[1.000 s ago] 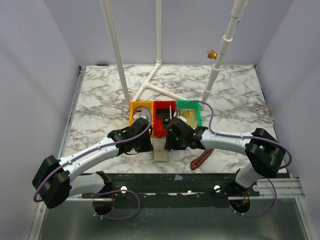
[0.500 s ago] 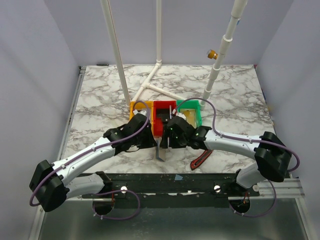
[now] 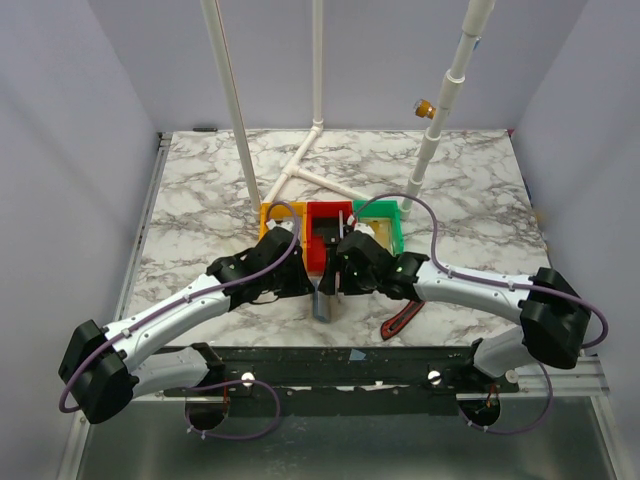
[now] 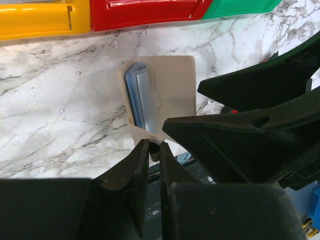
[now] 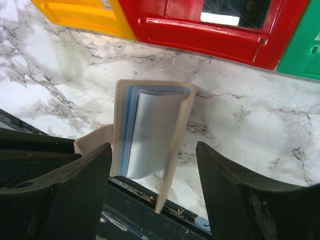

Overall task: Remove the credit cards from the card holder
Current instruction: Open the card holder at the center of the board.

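The holder (image 4: pixel 175 90) stands just on the near side of the red bin (image 5: pixel 210 37), half open like a book, between the two grippers. The left gripper (image 4: pixel 152 147) is pressed together on the holder's near edge and pinches the tan cover there. The right gripper (image 5: pixel 152 155) is spread wide, with a finger on each side of the holder, and is not closed on it.

In the fold sit the cards (image 5: pixel 150 125) — or what I take for them, since the pale blue-grey sheets could partly be pocket lining. Their far ends, toward the red bin, stand about level with the cover's rim.

The holder looks light and soft. Its cover bows where it is pinched, so it will likely flex or swing if pulled from one side only, and the left pinch seems meant as the anchor.

The cards should be thin, stiff and smooth (slippery between hard fingers, and probably snug in their pockets). The best hold is probably the exposed end toward the red bin — fingers flat on the two faces of one card, then a straight pull along the pocket, not across it. If the fingers close over the cover as well, the holder would likely come along, or the card would bend.
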Controlling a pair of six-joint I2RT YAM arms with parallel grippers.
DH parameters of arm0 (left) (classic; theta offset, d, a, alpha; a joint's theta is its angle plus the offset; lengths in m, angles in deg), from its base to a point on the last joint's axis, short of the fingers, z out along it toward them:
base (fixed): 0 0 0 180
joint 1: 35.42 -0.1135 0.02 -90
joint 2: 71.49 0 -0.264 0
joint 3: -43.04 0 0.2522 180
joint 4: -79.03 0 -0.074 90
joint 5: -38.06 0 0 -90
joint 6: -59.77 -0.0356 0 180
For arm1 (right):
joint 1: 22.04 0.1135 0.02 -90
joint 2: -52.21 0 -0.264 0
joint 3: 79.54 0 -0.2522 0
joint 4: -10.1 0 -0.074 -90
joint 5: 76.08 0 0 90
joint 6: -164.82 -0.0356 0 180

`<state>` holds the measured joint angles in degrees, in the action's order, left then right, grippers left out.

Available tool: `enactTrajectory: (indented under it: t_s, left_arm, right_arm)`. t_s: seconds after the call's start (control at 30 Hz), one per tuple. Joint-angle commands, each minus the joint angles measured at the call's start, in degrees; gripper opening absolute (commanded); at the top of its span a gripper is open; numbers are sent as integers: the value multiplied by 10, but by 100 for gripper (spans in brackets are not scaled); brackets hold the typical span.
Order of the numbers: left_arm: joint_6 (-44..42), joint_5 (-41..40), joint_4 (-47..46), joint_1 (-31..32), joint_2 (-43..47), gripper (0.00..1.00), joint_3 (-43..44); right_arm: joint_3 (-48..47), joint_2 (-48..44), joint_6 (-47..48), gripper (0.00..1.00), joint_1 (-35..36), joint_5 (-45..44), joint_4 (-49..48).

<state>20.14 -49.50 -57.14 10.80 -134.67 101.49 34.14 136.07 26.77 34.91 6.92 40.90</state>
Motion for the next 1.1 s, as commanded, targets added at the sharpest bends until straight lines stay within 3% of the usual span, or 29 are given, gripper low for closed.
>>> enactTrajectory:
  t_s: [0.0,0.3,0.53,0.7,0.97,1.07]
  left_arm:
    - [1,16,-10,-1,4,0,9]
    - [3,17,-9,0,8,0,3]
    - [3,18,-7,0,9,0,1]
    - [4,18,-7,0,9,0,0]
    - [4,15,-2,-1,7,0,0]
    - [4,14,0,0,8,0,0]
  right_arm:
    - [2,-7,-5,72,4,-15,-1]
    - [0,34,-1,72,5,-33,15]
    - [-19,-37,10,70,5,-107,88]
    - [-21,-52,8,66,10,-71,64]
    - [-14,21,-1,56,26,-18,2]
    - [-24,40,4,58,26,-22,5]
